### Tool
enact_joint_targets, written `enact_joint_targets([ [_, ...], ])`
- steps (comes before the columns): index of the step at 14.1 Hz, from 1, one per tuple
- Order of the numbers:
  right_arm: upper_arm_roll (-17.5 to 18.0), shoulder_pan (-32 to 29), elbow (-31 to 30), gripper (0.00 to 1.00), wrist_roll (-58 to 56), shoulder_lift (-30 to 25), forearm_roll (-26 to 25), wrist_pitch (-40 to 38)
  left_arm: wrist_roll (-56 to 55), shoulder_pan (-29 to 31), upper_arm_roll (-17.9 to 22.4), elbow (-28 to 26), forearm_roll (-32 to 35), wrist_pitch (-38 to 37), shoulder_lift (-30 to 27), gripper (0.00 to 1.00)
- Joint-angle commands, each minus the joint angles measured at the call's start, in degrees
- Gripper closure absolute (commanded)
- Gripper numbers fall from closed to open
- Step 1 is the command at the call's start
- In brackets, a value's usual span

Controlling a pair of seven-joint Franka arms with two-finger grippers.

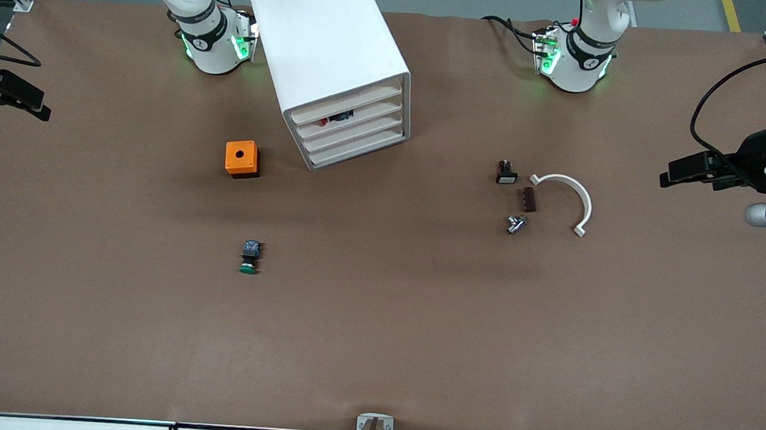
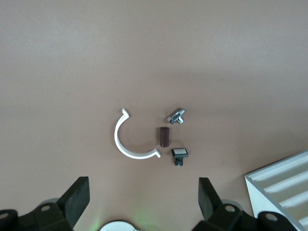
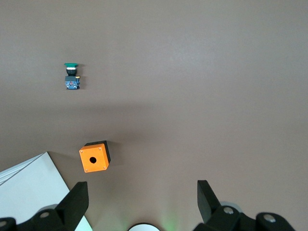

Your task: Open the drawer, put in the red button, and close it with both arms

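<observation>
1. Brown matting covers the whole surface (image 1: 375,347), and I take the white cabinet (image 1: 330,45) near my bases as the landmark for everything else.
2. My right gripper (image 3: 142,199) hangs in the air at the right arm's end of the surface, well apart from the cabinet; its fingers (image 3: 77,202) are spread wide and hold nothing.
3. An orange box (image 1: 242,158) with a hole in its top stands just beside the cabinet, toward the right arm's end.
4. A green-capped switch (image 1: 250,257) lies on its side, nearer the front camera than the cabinet and the orange box, well apart from both.
5. The cabinet's four drawer fronts face the front camera at a slant. The drawer (image 1: 348,115), second from the top, looks pushed in level with the other three.
6. The red button (image 1: 334,117) shows as a red and dark shape in the slot just above that drawer's front, inside the cabinet.
7. Toward the left arm's end from the cabinet lies a cluster: a small white-faced switch (image 1: 506,173), a brown block (image 1: 529,199), a metal fitting (image 1: 515,224) and a white curved clip (image 1: 567,199).
8. My left gripper (image 2: 144,202) hangs above the left arm's end, well apart from the cabinet; its fingers (image 2: 208,197) are wide apart and empty.
</observation>
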Motion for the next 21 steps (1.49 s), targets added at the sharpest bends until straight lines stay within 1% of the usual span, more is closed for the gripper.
enact_joint_targets([
  [1, 0.61, -0.72, -4.49, 0.00, -1.02, -3.81, -0.01, 2.78, 0.39, 0.10, -0.62, -13.59, 1.31, 8.93, -9.37, 0.01],
  [2, 0.61, -0.63, -4.85, 0.00, -1.02, -4.16, -0.01, 3.14, 0.39, -0.51, -0.44, -17.20, 1.31, 11.84, -11.83, 0.01],
  [3, 0.69, -0.72, -4.85, 0.00, -1.02, -4.17, -0.01, 3.14, 0.39, -1.82, 0.78, -19.24, 1.22, 13.43, -13.16, 0.01],
  [4, 0.69, -0.81, -4.76, 0.00, -1.02, -4.25, -0.01, 3.23, 0.39, -3.75, 2.96, -19.78, 1.22, 13.80, -13.87, 0.01],
  [5, 0.69, -0.90, -4.76, 0.00, -1.02, -4.34, 0.08, 3.23, 0.39, -4.81, 4.12, -19.79, 1.31, 13.80, -13.88, 0.01],
  [7, 0.69, -0.90, -4.76, 0.00, -1.02, -4.43, 0.08, 3.32, 0.39, -4.91, 4.04, -19.70, 1.31, 13.80, -14.06, 0.01],
  [11, 0.69, -1.07, -4.76, 0.00, -1.10, -4.61, 0.26, 4.20, -0.22, -5.79, 4.04, -18.12, 1.40, 13.80, -15.29, 0.01],
  [13, 0.61, -1.51, -4.76, 0.00, -1.10, -4.69, 0.34, 4.20, -0.58, -5.62, 3.60, -16.63, 3.05, 13.80, -15.20, 0.00],
  [16, 0.61, -2.30, -4.67, 0.00, -1.10, -4.87, 1.84, 4.20, -0.66, -5.62, 3.60, -14.87, 3.77, 13.80, -15.20, 0.00],
  [21, 0.52, -1.95, -4.76, 0.00, -1.19, -5.66, 1.84, 4.20, -0.05, -5.62, 3.60, -11.54, 3.95, 13.80, -13.19, 0.00],
])
